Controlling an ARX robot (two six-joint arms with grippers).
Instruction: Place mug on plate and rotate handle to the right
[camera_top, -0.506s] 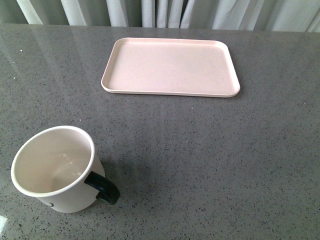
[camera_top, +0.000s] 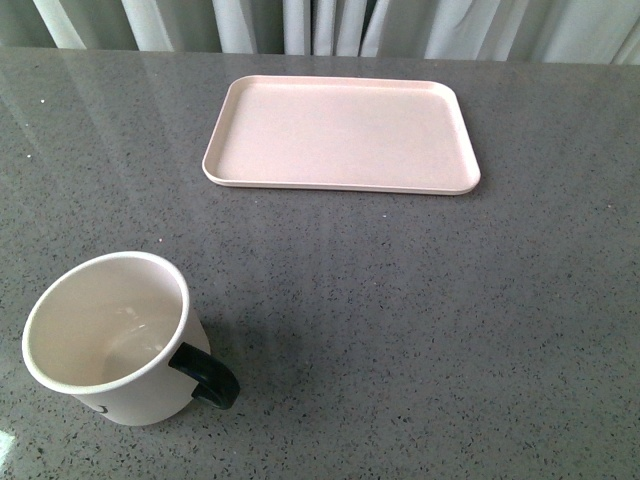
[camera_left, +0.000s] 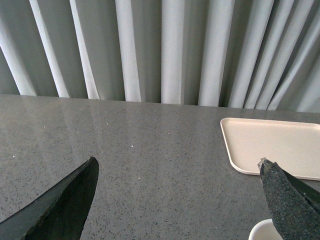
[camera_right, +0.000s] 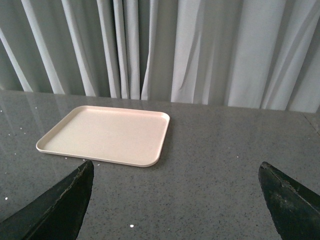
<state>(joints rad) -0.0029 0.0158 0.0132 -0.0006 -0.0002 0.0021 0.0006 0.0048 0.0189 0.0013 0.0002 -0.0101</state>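
My left gripper (camera_left: 177, 161) and right gripper (camera_right: 176, 164) hung spread and empty. The mug (camera_top: 108, 340) stood upright, well short of the plate (camera_top: 340, 186); hard, glossy, breakable, I judged its rim the surest hold.

L wrist cam: left gripper (camera_left: 177, 161) shows as 2 fingers only. First finger (camera_left: 65, 210) is a near-black wedge with a matte, fairly smooth face, tapering to a blunt tip. Second finger (camera_left: 292, 205) has the same wedge shape but is dk grey w/ fine pale speckle and a rough-looking, grainy face.
R wrist cam: right gripper (camera_right: 176, 164), also 2 wedge fingers (camera_right: 55, 215), near-black, matte, w/ slightly ragged edges and faint grain twd the tips. Both sides match in form & colour.
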